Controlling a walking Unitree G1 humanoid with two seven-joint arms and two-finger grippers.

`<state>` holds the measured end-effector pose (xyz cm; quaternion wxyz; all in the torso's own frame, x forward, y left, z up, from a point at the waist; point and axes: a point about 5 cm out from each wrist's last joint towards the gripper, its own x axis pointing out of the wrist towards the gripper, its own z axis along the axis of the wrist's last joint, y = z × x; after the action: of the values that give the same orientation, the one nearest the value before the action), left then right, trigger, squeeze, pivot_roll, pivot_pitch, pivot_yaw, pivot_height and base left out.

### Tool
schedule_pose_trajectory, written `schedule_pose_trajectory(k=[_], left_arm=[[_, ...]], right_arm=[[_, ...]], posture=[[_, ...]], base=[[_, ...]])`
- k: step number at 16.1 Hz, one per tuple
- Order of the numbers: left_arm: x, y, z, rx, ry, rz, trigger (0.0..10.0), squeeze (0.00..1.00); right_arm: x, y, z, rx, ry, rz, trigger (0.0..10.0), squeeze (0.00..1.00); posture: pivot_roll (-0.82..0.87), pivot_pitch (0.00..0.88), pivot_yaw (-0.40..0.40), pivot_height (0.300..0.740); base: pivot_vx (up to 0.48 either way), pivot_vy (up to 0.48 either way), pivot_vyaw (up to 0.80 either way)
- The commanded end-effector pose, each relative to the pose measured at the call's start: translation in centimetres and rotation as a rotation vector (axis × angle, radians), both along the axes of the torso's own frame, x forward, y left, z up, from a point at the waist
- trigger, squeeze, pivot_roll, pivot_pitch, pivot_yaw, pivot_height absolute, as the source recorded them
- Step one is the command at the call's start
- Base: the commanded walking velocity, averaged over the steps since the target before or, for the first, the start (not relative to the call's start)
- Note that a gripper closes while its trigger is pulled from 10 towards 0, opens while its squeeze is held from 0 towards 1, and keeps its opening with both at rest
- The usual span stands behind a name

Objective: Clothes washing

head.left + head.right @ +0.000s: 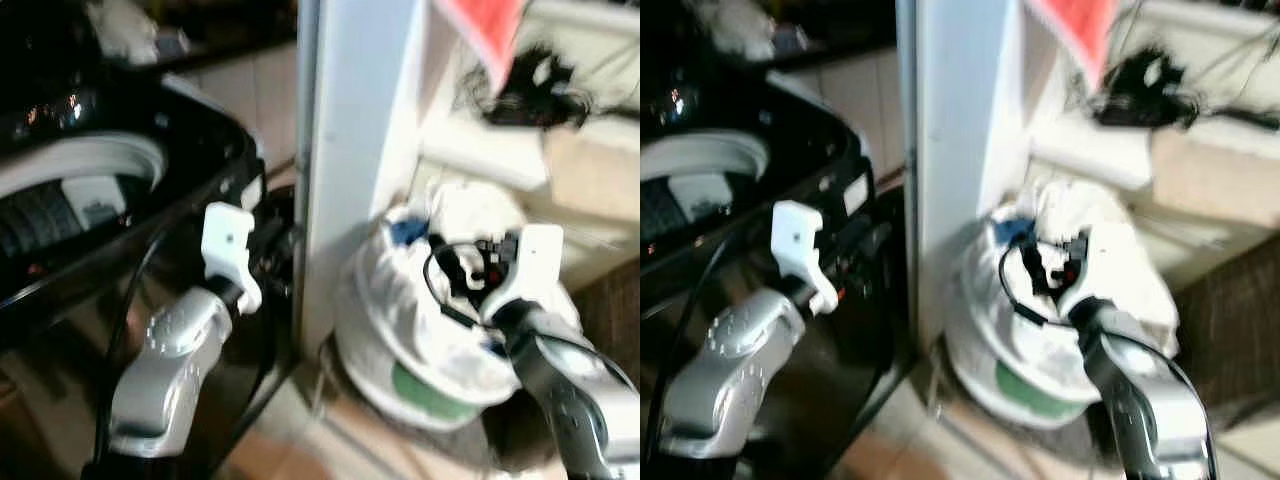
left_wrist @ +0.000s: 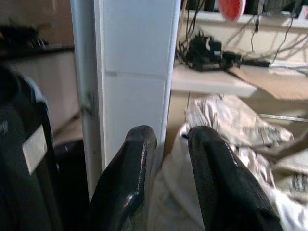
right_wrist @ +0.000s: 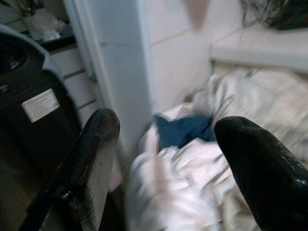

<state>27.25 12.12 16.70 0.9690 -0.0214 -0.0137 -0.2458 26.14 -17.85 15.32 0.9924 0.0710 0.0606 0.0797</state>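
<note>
A white laundry basket with a green patch on its side stands on the floor right of a white pillar, heaped with pale clothes [image 1: 410, 300]. A blue garment [image 3: 180, 131] lies among them. My right gripper [image 3: 168, 127] hovers open just above the heap, nothing between its fingers [image 3: 98, 144]. The black top-loading washing machine [image 1: 120, 150] stands at the left with its lid open and its white drum rim [image 1: 90, 160] showing. My left gripper [image 2: 171, 139] is raised by the washer's right corner, its fingers close together and empty.
The white pillar [image 1: 350, 150] separates the washer from the basket. Behind the basket, a pale shelf [image 1: 480, 150] carries tangled black cables [image 1: 535, 85], with a red object [image 1: 490, 25] hanging above. A brown wicker surface [image 1: 1230, 330] stands at the far right. Tiled floor lies below.
</note>
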Motion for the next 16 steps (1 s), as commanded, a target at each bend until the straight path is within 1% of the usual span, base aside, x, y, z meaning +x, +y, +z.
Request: schedule_pose_trajectory(k=[1,2,3,6,9,10,12,14,15,16], left_arm=[[-0.1,-0.5,-0.1,-0.003,-0.004,-0.001,10.0,0.0],[-0.2,-0.4,-0.3,-0.001,0.0,0.014,10.0,0.0],[-0.2,-0.3,-0.3,0.0,0.001,0.028,10.0,0.0],[-0.2,0.3,-0.3,0.009,-0.001,0.067,10.0,0.0],[-0.3,0.6,-0.3,0.019,-0.005,0.075,10.0,0.0],[-0.3,0.6,-0.3,0.021,-0.006,0.076,10.0,0.0],[-0.3,0.6,-0.1,0.006,-0.01,0.065,10.0,0.0],[-0.3,0.5,-0.3,0.023,-0.008,0.045,10.0,0.0],[-0.3,0.4,-0.4,0.024,-0.005,0.032,10.0,0.0],[-0.4,0.1,-0.4,0.028,-0.005,0.008,10.0,0.0]], right_arm=[[0.0,-0.1,0.1,-0.019,0.012,-0.004,10.0,0.0],[-0.1,0.4,-0.2,-0.041,0.028,0.044,10.0,0.0],[-0.2,0.5,-0.5,-0.048,0.04,0.065,10.0,0.0],[-0.3,0.6,-0.7,-0.071,0.051,0.11,10.0,0.0],[-0.4,0.6,-0.9,-0.101,0.061,0.129,10.0,0.0],[-0.5,0.5,-1.0,-0.106,0.069,0.124,10.0,0.0],[-0.4,0.1,-1.0,-0.099,0.072,0.082,10.0,0.0],[-0.3,-0.3,-1.0,-0.101,0.076,0.056,10.0,0.0],[-0.3,-0.5,-1.0,-0.105,0.081,0.039,10.0,0.0],[-0.3,-1.1,-1.2,-0.107,0.096,-0.003,10.0,0.0]], posture=[[-0.04,0.0,-0.036,0.74],[-0.04,0.0,-0.041,0.74],[-0.04,0.0,-0.044,0.74],[-0.03,0.0,-0.055,0.74],[-0.03,0.0,-0.056,0.74],[-0.03,0.0,-0.055,0.74],[-0.03,0.0,-0.051,0.74],[-0.03,0.0,-0.047,0.74],[-0.04,0.0,-0.041,0.74],[-0.04,0.0,-0.041,0.74]], base=[[0.431,0.0,0.0],[0.431,0.0,0.0],[0.431,0.0,0.0],[0.43,0.0,0.0],[0.426,0.0,0.0],[0.42,0.0,0.0],[0.0,0.0,0.0],[0.0,0.0,0.0],[0.0,0.0,0.0],[0.0,0.0,0.0]])
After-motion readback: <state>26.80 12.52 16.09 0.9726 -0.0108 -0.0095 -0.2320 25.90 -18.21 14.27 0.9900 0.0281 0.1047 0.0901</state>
